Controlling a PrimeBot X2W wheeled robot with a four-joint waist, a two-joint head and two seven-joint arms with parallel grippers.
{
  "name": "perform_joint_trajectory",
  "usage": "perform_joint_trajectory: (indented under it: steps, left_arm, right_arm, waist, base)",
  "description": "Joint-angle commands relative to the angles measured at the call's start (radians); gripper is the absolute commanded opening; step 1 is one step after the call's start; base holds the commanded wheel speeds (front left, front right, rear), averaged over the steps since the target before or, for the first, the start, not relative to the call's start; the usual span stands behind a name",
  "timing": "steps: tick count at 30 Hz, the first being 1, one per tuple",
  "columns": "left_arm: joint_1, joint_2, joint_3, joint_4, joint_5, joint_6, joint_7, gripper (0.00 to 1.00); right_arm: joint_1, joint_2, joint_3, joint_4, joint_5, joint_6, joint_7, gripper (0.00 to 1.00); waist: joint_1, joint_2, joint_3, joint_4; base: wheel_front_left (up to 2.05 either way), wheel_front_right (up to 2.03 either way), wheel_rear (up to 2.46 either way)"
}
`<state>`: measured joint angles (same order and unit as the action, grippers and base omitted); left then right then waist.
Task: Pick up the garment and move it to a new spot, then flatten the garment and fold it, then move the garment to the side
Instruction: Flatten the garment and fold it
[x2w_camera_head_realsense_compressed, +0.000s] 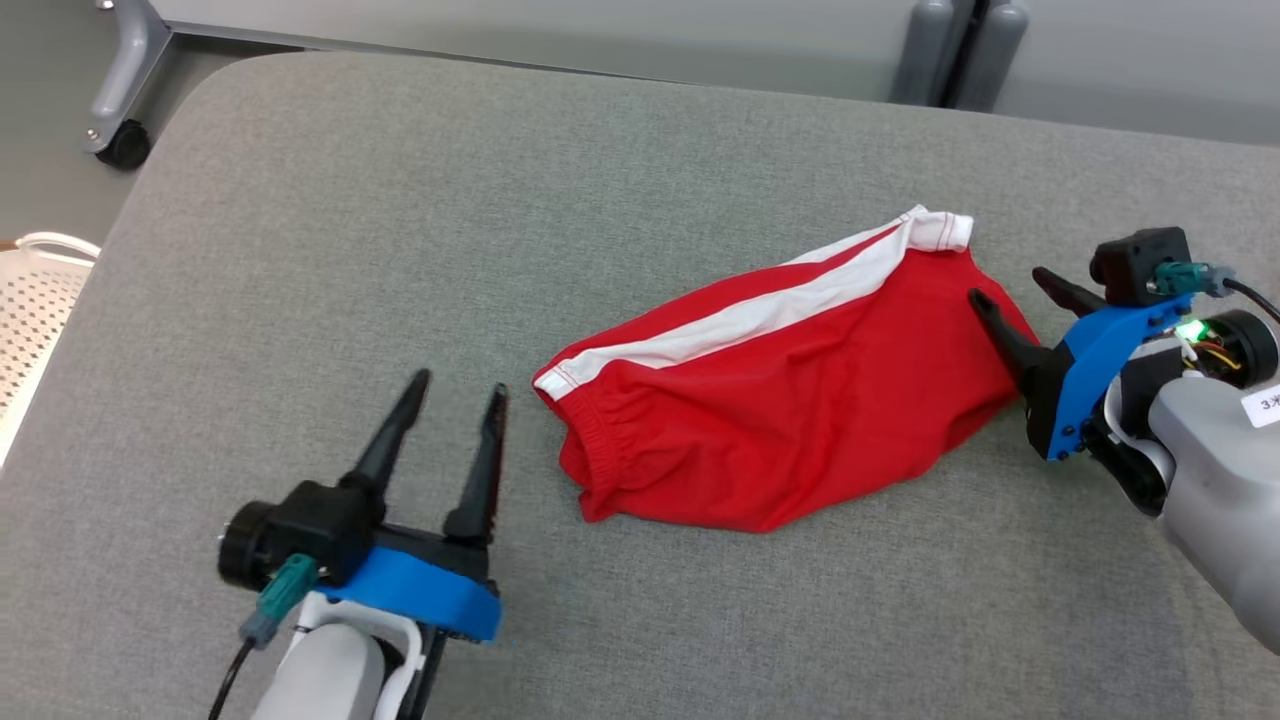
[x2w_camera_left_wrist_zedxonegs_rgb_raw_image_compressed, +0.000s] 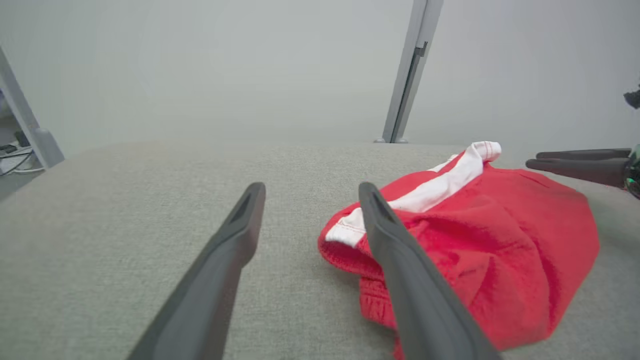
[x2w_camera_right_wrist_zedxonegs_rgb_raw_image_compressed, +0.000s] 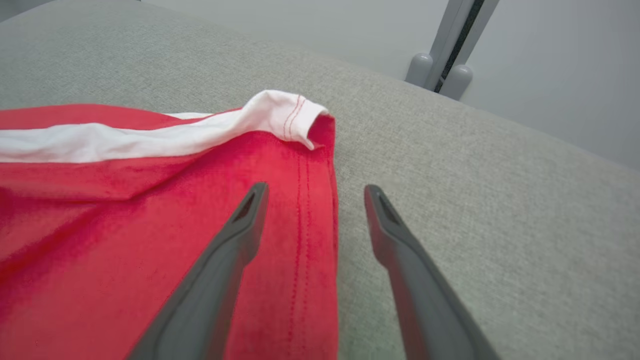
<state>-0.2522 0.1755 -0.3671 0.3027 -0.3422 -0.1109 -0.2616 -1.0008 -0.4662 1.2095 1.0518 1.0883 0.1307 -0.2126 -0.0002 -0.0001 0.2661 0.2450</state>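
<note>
The garment (x2w_camera_head_realsense_compressed: 790, 400) is a pair of red shorts with a white side stripe, lying crumpled on the grey padded table (x2w_camera_head_realsense_compressed: 400, 220). My left gripper (x2w_camera_head_realsense_compressed: 460, 385) stands open just left of the waistband end, holding nothing; the left wrist view has the garment (x2w_camera_left_wrist_zedxonegs_rgb_raw_image_compressed: 500, 240) to the right of its fingers. My right gripper (x2w_camera_head_realsense_compressed: 1005, 285) is open at the garment's right hem, one finger over the red cloth. From the right wrist, the hem (x2w_camera_right_wrist_zedxonegs_rgb_raw_image_compressed: 320, 210) runs between the open fingers, nothing pinched.
A wheeled metal frame leg (x2w_camera_head_realsense_compressed: 125, 90) stands beyond the table's far left corner. A white perforated basket (x2w_camera_head_realsense_compressed: 35, 290) sits off the left edge. Grey posts (x2w_camera_head_realsense_compressed: 960, 50) rise behind the far edge. Bare table surface spreads left and behind the garment.
</note>
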Motion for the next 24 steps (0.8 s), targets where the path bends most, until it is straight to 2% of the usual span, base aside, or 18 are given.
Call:
perform_joint_trajectory:
  steps: [1,9,13,18,21,22,24]
  left_arm:
    - [0.026,-0.010,0.049,-0.039,0.031,0.017,-0.004,1.00]
    - [0.122,-0.080,0.247,-0.195,0.140,0.065,-0.004,1.00]
    - [0.155,-0.105,0.302,-0.238,0.171,0.065,-0.004,1.00]
    - [0.179,-0.119,0.326,-0.247,0.196,0.051,-0.004,1.00]
    - [0.183,-0.123,0.324,-0.239,0.204,0.045,-0.004,1.00]
    - [0.182,-0.123,0.323,-0.236,0.204,0.044,-0.004,1.00]
    - [0.178,-0.125,0.322,-0.230,0.206,0.042,-0.004,1.00]
  right_arm:
    - [0.013,-0.001,0.000,0.020,0.012,0.000,-0.004,1.00]
    - [0.026,0.013,0.001,0.080,0.055,0.000,0.027,1.00]
    - [0.038,0.028,0.006,0.109,0.070,0.000,0.072,1.00]
    - [0.058,0.045,0.012,0.122,0.095,0.000,0.133,1.00]
    - [0.076,0.053,0.017,0.120,0.107,0.000,0.173,0.14]
    - [0.081,0.055,0.017,0.121,0.113,0.000,0.183,0.00]
    - [0.093,0.059,0.012,0.123,0.128,0.000,0.195,0.00]
  waist:
    - [0.0002,0.0001,-0.001,0.008]
    - [0.0002,0.0001,0.005,0.034]
    - [0.0002,0.0001,0.001,0.044]
    - [0.0002,0.0001,-0.006,0.052]
    - [0.0002,0.0001,-0.007,0.055]
    - [0.0002,0.0001,-0.008,0.055]
    - [0.0002,0.0001,-0.012,0.055]
  base:
    - [0.00,0.00,0.00]
    - [0.00,0.00,0.00]
    - [0.00,0.00,0.00]
    - [0.00,0.00,0.00]
    - [0.00,0.00,0.00]
    - [0.00,0.00,0.00]
    - [0.00,0.00,0.00]
